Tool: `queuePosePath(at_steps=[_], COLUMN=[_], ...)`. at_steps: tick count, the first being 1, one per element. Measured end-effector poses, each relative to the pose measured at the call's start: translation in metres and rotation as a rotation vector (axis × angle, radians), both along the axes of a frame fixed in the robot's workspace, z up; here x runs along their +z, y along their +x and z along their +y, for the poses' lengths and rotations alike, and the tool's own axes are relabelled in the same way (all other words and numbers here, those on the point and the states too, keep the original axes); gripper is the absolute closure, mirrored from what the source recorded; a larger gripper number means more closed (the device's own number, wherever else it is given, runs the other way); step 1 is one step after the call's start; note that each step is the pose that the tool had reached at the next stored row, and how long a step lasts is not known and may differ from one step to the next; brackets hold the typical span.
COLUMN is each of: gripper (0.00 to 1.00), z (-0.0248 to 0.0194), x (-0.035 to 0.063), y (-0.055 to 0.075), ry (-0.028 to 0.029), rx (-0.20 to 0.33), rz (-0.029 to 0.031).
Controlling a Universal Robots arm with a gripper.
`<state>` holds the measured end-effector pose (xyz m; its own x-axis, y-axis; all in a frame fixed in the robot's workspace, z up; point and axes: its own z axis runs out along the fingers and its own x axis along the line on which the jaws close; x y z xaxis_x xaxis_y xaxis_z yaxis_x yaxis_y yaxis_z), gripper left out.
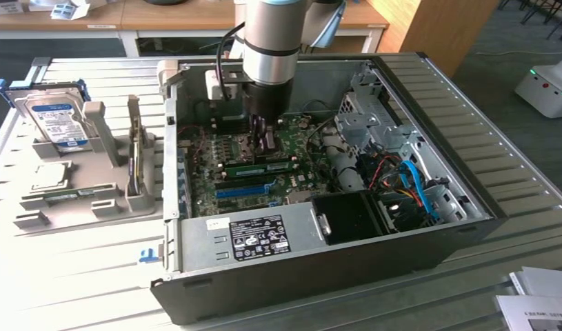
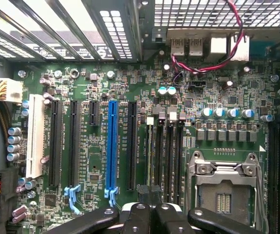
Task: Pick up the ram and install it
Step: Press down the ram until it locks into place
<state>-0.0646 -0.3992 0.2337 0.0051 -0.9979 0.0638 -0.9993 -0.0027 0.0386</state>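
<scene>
The ram (image 1: 258,167) is a narrow green stick standing on edge in a memory slot of the motherboard, inside the open computer case (image 1: 308,272). In the wrist view the ram (image 2: 149,151) shows edge-on as a thin pale line, in the slot nearest the long blue slot (image 2: 112,146). My gripper (image 1: 261,141) reaches down into the case and hangs just above the board, close over the ram. The gripper (image 2: 152,214) is shut, its black fingers (image 2: 140,219) pressed together over one end of that slot. Nothing shows between them. Whether they touch the ram I cannot tell.
An empty silver processor socket (image 2: 222,190) lies beside the memory slots. Blue and red cables (image 1: 414,183) and a drive cage crowd the exterior view's right of the case. Left of the case, a grey holder (image 1: 87,207) carries a hard drive (image 1: 52,117) and other parts.
</scene>
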Motion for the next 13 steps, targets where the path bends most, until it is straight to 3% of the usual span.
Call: queuePosePath(at_steps=[13], gripper=[0.90], z=[0.0000], x=[0.0115], y=[0.000], ry=[0.0000], rx=[0.000], rz=[-0.0001])
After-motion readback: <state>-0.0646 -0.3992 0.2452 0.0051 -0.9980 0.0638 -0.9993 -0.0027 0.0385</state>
